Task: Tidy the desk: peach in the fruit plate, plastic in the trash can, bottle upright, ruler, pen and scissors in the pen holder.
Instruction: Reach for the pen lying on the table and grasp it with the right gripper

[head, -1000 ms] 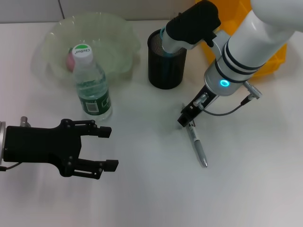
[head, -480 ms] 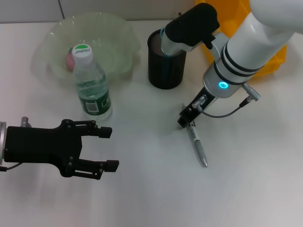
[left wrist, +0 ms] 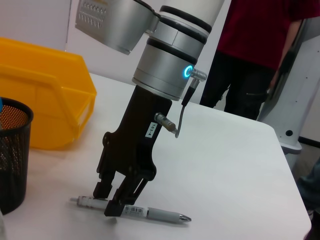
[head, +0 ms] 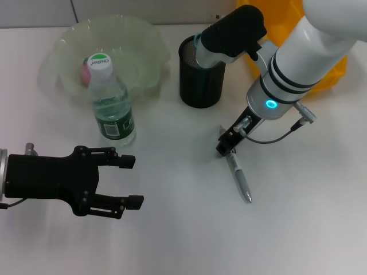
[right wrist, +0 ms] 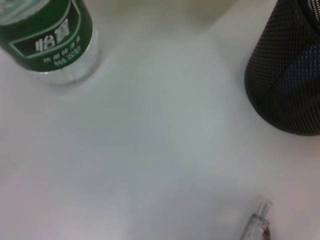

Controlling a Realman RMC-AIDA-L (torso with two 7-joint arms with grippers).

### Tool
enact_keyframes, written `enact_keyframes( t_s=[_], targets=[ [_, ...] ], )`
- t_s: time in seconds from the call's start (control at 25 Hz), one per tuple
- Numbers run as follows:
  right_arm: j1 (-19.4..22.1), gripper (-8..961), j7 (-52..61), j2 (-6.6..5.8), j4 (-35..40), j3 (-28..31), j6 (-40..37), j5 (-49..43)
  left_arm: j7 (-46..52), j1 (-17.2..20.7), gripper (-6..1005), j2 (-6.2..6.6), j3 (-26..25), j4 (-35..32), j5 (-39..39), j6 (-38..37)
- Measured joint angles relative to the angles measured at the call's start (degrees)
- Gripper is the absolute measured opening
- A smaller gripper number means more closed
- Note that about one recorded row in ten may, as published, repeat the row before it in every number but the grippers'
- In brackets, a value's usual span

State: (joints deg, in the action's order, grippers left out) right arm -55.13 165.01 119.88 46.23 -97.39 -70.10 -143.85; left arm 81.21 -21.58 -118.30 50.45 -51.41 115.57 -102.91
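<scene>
A grey pen lies on the white table. My right gripper is down on its upper end. In the left wrist view its two fingers stand close on either side of the pen, and the right gripper is still closing on it. The pen's end also shows in the right wrist view. The black mesh pen holder stands behind. The bottle stands upright by the translucent fruit plate, which holds the peach. My left gripper is open and empty at the lower left.
A yellow bin stands at the back right, behind my right arm. A person in a red shirt stands beyond the table's far side. The bottle and pen holder show in the right wrist view.
My right gripper has closed slightly around the pen's upper end. The pen, the bottle and my left arm have not moved.
</scene>
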Motion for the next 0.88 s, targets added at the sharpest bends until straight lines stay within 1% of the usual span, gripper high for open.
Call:
enact_keyframes(
  t_s=[0.4, 0.64, 0.8, 0.84, 0.88],
  targets=[
    [0.06, 307, -0.19, 0.0, 0.09, -0.24, 0.11, 0.0, -0.04, 0.18, 846, 0.0, -0.09, 0.0, 0.0, 0.0],
    [1.67, 276, -0.82, 0.0, 3.22, -0.75, -0.5, -0.01, -0.07, 0.31, 846, 0.0, -0.26, 0.0, 0.0, 0.0],
    [2.59, 118, -0.91, -0.1, 4.85, -0.72, -1.15, 0.0, -0.08, 0.37, 846, 0.0, -0.27, 0.0, 0.0, -0.11],
    [3.49, 79, -0.95, -0.27, 6.05, -0.48, -1.33, 0.0, -0.09, 0.43, 846, 0.0, -0.27, 0.0, 0.0, -0.22],
    [3.49, 63, -0.95, -0.27, 6.05, -0.48, -1.33, 0.0, -0.09, 0.43, 846, 0.0, -0.27, 0.0, 0.0, -0.22]
  ],
)
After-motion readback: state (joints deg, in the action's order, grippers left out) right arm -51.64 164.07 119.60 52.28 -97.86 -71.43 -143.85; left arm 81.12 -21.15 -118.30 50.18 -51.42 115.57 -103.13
